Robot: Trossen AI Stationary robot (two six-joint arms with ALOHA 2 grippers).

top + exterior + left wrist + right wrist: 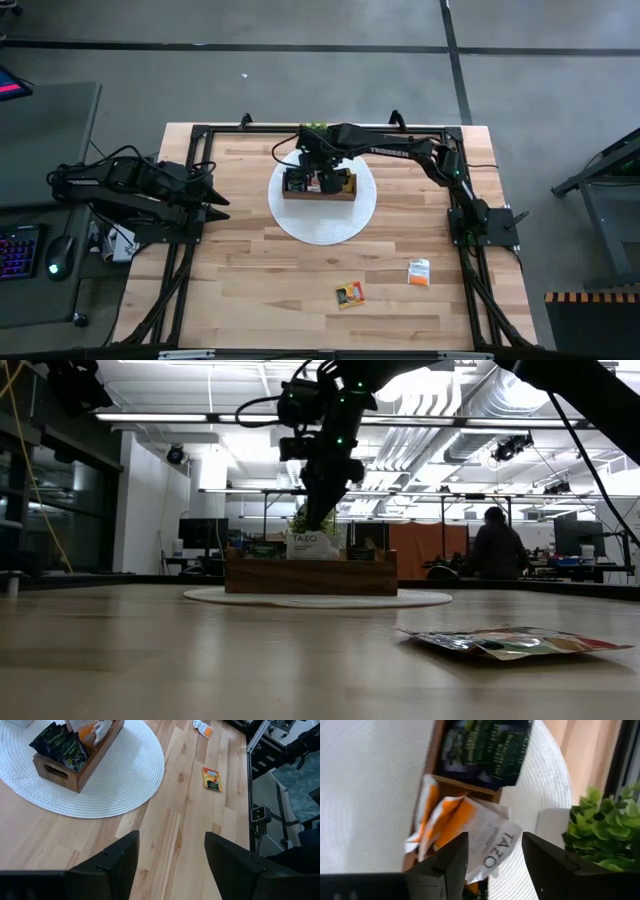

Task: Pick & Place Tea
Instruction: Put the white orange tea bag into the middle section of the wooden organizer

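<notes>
The wooden tray [318,193] stands on a round white mat [320,225] and holds tea sachets: dark ones [485,747] in one compartment, orange ones [440,820] in the middle. A white TAZO sachet [492,840] stands upright in the tray [310,575]. My right gripper [495,840] hangs just above it, pointing steeply down, open, with a finger on either side of the sachet's top. Two loose sachets, an orange-yellow one [350,294] and a white-orange one [418,272], lie flat on the table near its front right. My left gripper [171,840] waits open at the table's left. My right gripper has its open fingers [455,855] on either side of the white sachet's upper edge [312,536], coming from above. Whether they touch it, I cannot tell. The sachet stands in the tray's middle compartment, leaning on the orange sachets.
A small green potted plant [605,835] stands right behind the tray on the far side. A black frame [200,130] runs along the table's edges. Bare wood lies between the mat and the near edge.
</notes>
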